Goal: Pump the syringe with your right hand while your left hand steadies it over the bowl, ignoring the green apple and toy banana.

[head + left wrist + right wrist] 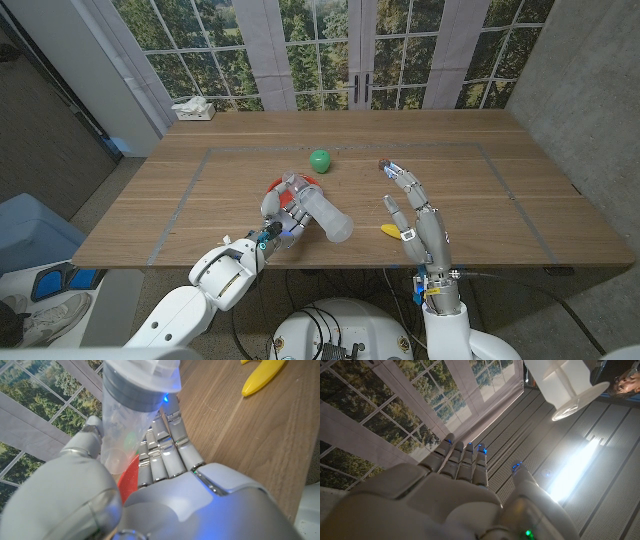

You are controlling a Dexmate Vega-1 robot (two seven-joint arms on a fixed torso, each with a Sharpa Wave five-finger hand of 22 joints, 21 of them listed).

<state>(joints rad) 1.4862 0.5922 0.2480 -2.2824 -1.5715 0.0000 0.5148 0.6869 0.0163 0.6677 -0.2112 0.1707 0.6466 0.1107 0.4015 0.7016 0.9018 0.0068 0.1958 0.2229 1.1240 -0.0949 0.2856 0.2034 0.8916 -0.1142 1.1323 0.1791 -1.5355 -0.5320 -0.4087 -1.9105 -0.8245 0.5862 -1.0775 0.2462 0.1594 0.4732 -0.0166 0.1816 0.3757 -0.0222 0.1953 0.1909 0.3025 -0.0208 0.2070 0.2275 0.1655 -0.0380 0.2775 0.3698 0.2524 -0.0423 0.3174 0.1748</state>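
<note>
Two hazards stand out to us here. Just left of the head view's centre, our left hand [272, 222] grips the syringe [322, 212] around its clear barrel, fingers wrapped tight, and the barrel tilts down toward the red bowl [287, 194] beneath it, the plunger end pointing lower right. Our right hand [415, 213], right of centre, holds nothing, its fingers spread and upright, apart from the syringe. In the right wrist view the white plunger flange [572, 405] sits at the upper right, beyond the fingertips [465, 450].

If we push off-axis, we judge the slick barrel could slide through the left hand's grip or swing off the bowl. Reaching in, the right hand could also sweep the toy banana [390, 230] beside it. The green apple [319, 159], above centre, looks well apart.
</note>
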